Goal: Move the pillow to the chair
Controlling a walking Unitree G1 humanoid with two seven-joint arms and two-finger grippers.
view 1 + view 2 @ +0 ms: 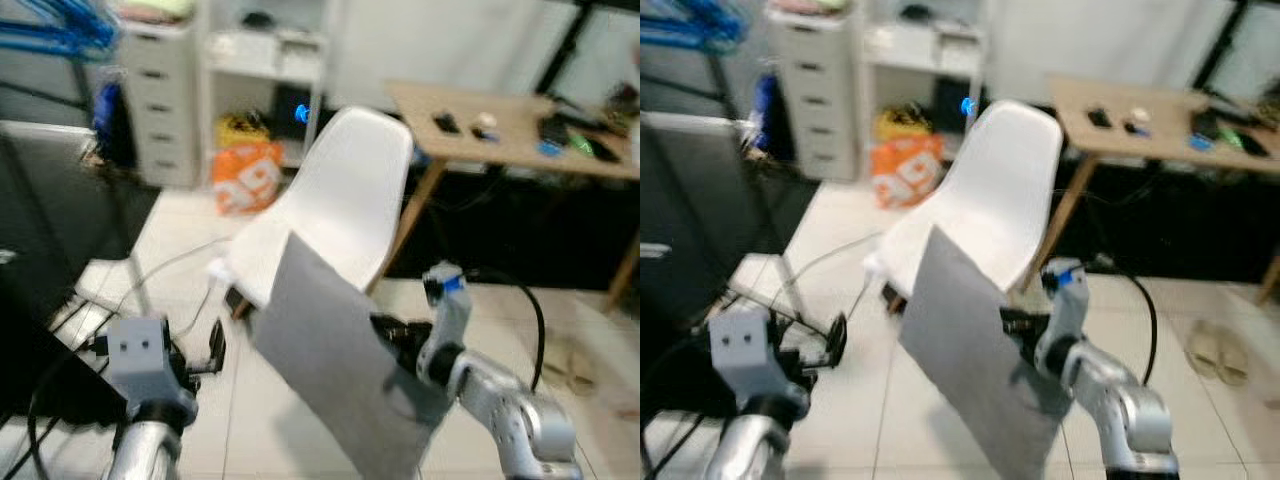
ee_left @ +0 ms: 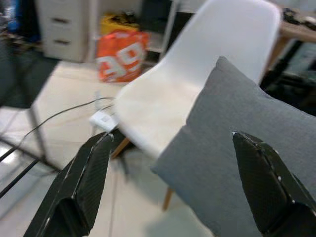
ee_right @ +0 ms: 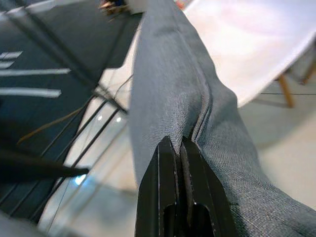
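Observation:
A flat grey pillow (image 1: 335, 365) hangs tilted in front of me, its top corner overlapping the seat of a white shell chair (image 1: 345, 200). My right gripper (image 3: 183, 163) is shut on the pillow's edge seam, gripping it from the right side (image 1: 395, 340). My left gripper (image 2: 173, 182) is open, its two black fingers (image 2: 86, 177) spread wide, held off to the left of the pillow and pointed toward the chair seat. The chair stands on wooden legs just beyond the pillow.
A wooden table (image 1: 500, 125) with small items stands behind the chair at right. An orange bag (image 1: 248, 175) and white drawers (image 1: 160, 90) sit at the back left. A dark frame and cables (image 1: 60, 300) crowd the left. Slippers (image 1: 1220, 352) lie on the tiled floor.

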